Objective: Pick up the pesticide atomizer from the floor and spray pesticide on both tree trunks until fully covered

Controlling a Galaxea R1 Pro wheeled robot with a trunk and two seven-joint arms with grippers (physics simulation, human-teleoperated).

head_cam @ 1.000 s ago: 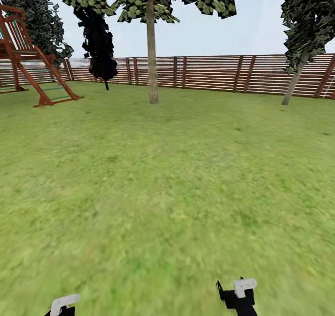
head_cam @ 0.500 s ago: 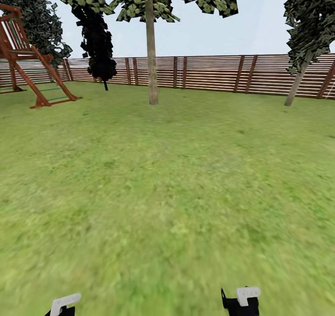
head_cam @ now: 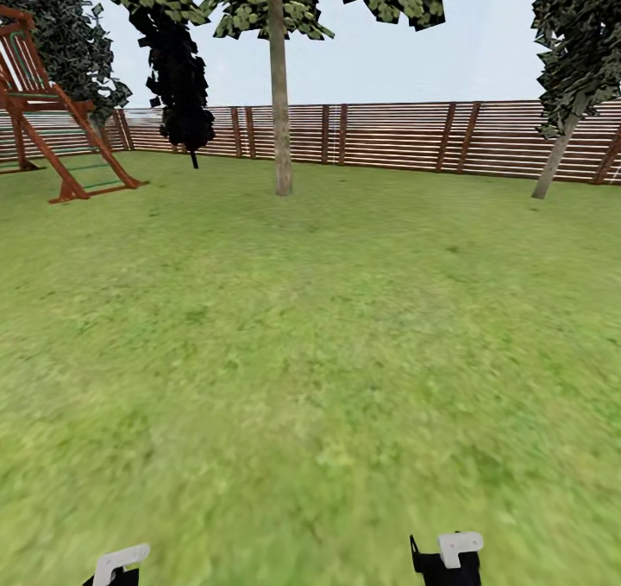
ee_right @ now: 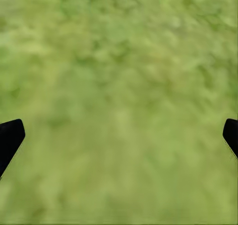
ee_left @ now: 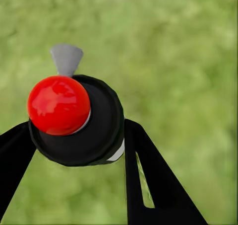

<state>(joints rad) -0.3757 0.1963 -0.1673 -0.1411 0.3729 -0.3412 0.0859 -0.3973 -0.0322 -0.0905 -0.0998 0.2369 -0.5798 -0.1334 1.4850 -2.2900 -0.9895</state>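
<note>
My left gripper [ee_left: 74, 141] is shut on the pesticide atomizer [ee_left: 99, 130], a round black body with a glossy red knob [ee_left: 58, 105] and a grey nozzle [ee_left: 66, 58], held above the grass floor [ee_left: 188, 61]. In the head view the left gripper [head_cam: 119, 564] and right gripper [head_cam: 448, 556] sit at the lower edge. The right gripper [ee_right: 119, 135] is open over bare grass, nothing between its fingers. One tree with a straight pale trunk [head_cam: 281, 129] stands far ahead at centre. A second tree with a leaning trunk [head_cam: 552, 167] stands at the far right.
A brown slatted fence [head_cam: 397, 137] closes the back of the lawn. A wooden play frame [head_cam: 52, 137] stands at the far left, with a black conifer [head_cam: 177, 77] beside it. Wide grass [head_cam: 310, 336] lies between me and the trees.
The whole head view has shifted slightly, so the camera moved. The right gripper sits a little lower in the picture than a second ago. The left gripper holds as before.
</note>
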